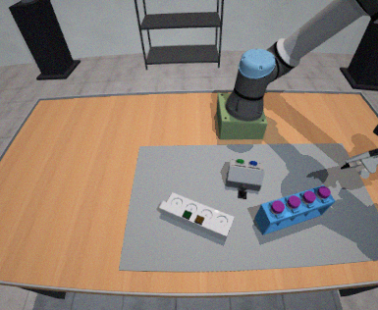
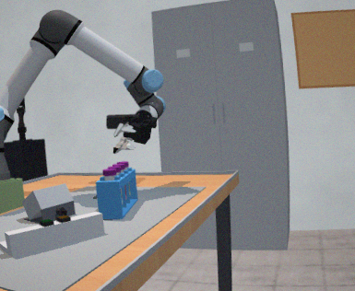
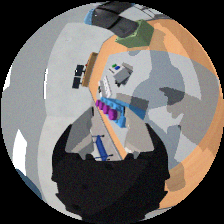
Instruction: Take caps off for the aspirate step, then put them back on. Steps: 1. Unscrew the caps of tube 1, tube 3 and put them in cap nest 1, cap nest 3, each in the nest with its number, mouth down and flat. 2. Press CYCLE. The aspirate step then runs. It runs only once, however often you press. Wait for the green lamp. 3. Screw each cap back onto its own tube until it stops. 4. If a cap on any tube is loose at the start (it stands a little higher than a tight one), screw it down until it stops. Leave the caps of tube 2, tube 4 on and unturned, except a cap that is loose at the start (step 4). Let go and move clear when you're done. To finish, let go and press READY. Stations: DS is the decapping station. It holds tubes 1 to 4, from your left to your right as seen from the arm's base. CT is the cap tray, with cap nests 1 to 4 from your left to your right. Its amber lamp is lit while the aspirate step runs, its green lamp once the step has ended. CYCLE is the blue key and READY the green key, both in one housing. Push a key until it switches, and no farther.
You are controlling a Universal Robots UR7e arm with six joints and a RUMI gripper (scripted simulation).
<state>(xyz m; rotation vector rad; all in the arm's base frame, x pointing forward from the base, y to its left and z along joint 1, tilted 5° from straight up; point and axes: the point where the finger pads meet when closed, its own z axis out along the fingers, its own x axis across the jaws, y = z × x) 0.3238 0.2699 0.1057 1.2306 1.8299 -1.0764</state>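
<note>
The blue decapping station stands on the grey mat with four purple caps on its tubes, all in a row. It also shows in the exterior view and in the wrist view. My gripper hovers in the air above and just past the rack's right end, apart from the caps. In the exterior view the gripper is well above the caps. Its fingers stand partly open with nothing between them. The white cap tray has empty nests and its two lamps look unlit.
The grey key housing with the green key and the blue key sits behind the tray, between it and the arm's green base. The table's right edge is close to the gripper.
</note>
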